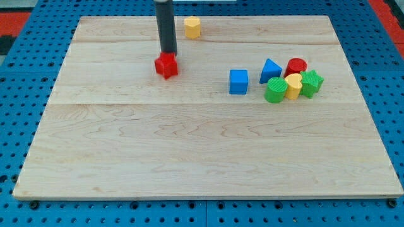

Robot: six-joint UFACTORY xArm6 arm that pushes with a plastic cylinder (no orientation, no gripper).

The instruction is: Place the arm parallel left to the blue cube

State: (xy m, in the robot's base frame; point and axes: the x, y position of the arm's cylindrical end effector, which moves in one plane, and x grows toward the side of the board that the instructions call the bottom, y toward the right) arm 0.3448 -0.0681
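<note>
One blue cube (238, 82) is seen near the board's middle. My tip (168, 54), a bare rod with nothing held, is placed at its ten o'clock, touching a red block (166, 65). A long slide rightward and a bit to the front is needed.

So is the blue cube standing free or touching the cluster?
Standing free: the blue cube has bare board all round, a gap separating it from the blue triangular block.

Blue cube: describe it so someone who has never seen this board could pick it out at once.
On the wooden board, look right of centre, just left of the tight cluster of blocks near the view's right. The blue cube stands alone there, apart from the cluster, with my tip far to its left, behind the red block. Unlike the blue triangular block nearby, it is square-faced.
</note>
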